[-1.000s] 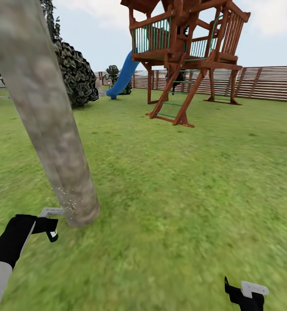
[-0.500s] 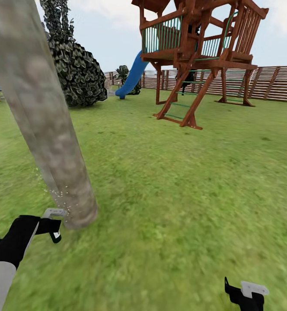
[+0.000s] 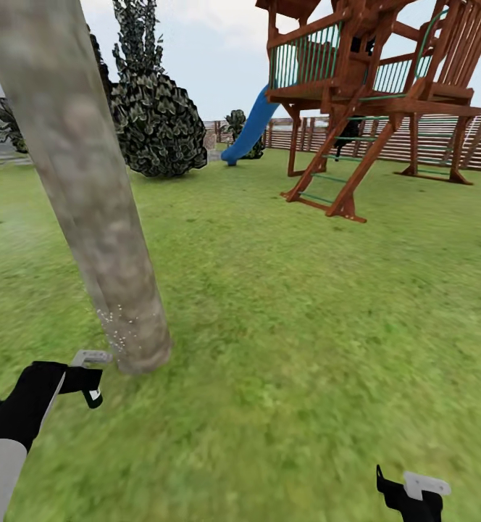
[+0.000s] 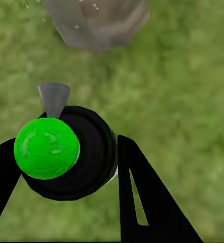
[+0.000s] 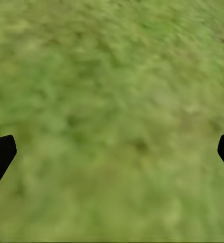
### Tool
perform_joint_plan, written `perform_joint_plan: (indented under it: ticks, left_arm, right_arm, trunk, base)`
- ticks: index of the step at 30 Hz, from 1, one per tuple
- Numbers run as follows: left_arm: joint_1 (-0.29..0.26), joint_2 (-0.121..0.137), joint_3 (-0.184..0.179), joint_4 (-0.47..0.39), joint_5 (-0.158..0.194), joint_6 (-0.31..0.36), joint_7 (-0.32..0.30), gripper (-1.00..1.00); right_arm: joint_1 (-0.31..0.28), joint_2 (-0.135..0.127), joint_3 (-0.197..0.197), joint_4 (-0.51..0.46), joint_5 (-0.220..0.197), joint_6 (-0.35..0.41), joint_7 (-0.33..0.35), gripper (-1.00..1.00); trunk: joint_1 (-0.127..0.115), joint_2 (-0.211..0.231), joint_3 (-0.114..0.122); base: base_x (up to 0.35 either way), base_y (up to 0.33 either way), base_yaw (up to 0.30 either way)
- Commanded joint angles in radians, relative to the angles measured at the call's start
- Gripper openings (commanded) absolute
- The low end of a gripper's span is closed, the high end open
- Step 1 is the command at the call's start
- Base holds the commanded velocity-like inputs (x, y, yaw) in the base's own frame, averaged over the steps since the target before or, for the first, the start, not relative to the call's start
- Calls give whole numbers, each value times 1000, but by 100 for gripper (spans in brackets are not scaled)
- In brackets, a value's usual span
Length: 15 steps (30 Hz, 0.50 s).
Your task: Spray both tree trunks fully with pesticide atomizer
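Left gripper [image 4: 66, 167] clamped around pesticide atomizer [image 4: 66, 152], grey nozzle [image 4: 54, 97] aimed at tree trunk [image 3: 88, 188] base, white droplets [image 3: 117, 326] speckled there. Right gripper [image 5: 112, 152] spread wide above grass [image 3: 306, 326], well apart from trunk. Wooden playset [image 3: 371, 94] far beyond trunk.
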Motion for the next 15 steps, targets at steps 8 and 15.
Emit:
perform_joint_plan:
  ticks: [8, 15]
  left_arm:
    - [-1, -1, 2, 0, -11, 3, -10, -100]
    - [-1, 1, 2, 0, -12, 3, -10, -100]
  right_arm:
    - [-1, 0, -8, 1, 9, -4, 1, 100]
    - [-1, 0, -8, 1, 9, -4, 1, 100]
  trunk:
    - [0, 0, -1]
    - [0, 0, -1]
  base:
    - [110, -270, 252]
    - [130, -269, 17]
